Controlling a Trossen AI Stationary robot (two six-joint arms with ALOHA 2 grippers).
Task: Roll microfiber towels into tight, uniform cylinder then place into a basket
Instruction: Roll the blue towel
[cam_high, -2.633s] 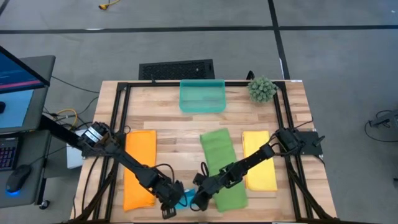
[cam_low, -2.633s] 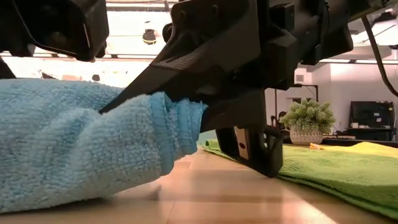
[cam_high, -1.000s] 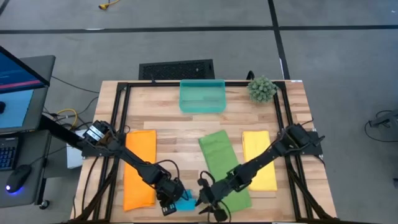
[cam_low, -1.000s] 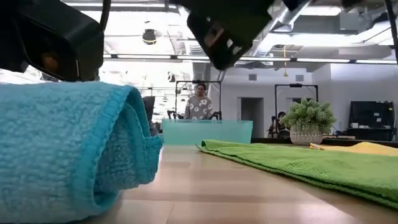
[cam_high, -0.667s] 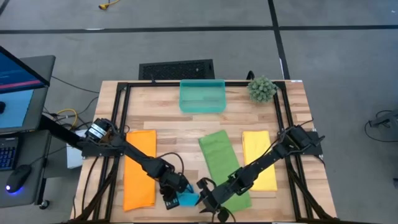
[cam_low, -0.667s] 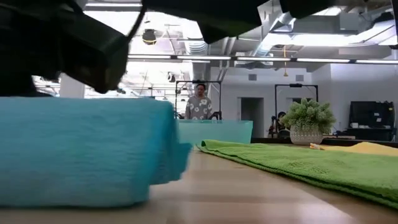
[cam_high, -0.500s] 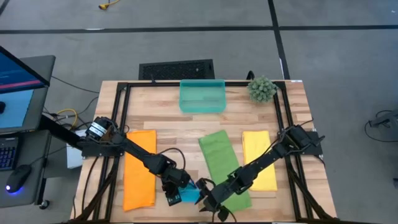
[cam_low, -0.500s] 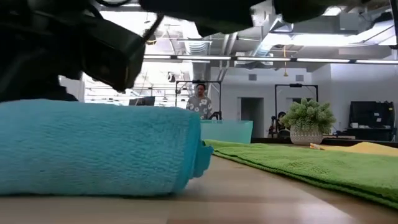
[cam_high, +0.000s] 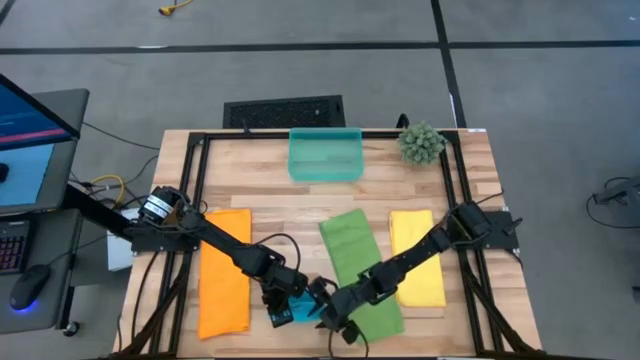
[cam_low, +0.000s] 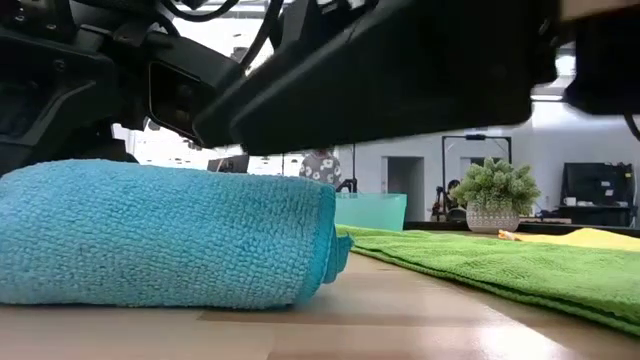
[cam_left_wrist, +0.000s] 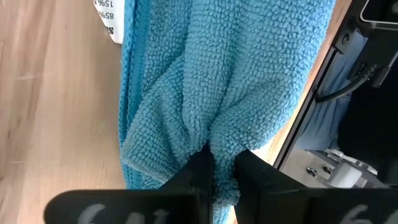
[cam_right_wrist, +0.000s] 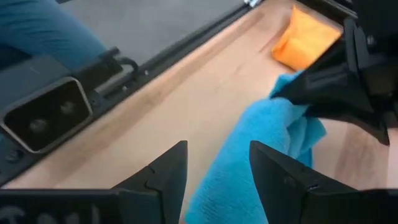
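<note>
Your left fingers (cam_left_wrist: 217, 174) are pinched nearly shut on a fold of the bright blue microfiber towel (cam_left_wrist: 230, 81), with the nap bunched up between them; they have the cloth by one end of the roll. Your right fingers (cam_right_wrist: 214, 174) stand apart and hold nothing, with the blue roll lying just ahead of the gap between them.

From above, the blue towel (cam_high: 300, 310) lies at the near edge of the wooden tabletop (cam_high: 280, 215), between the left gripper (cam_high: 285, 298) and the right gripper (cam_high: 338, 318). Level across the tabletop it reads as a stubby cylinder resting on the wood, a loose flap showing at one end. Its long axis runs roughly from one gripper to the other, so the right arm faces the free end while the left already holds the other.

That is what the next move turns on: the translucent teal plastic basket (cam_high: 325, 155) sits at the far edge, well away across the tabletop, almost straight out from the roll. The flat green towel (cam_high: 355, 255) lies just beside that path, under the right arm. The flat orange towel (cam_high: 223, 270) is out on the left, the flat yellow towel (cam_high: 418, 258) on the right, both unrolled. I judge the roll needs support at both ends if it is to stay tight in transit.
</note>
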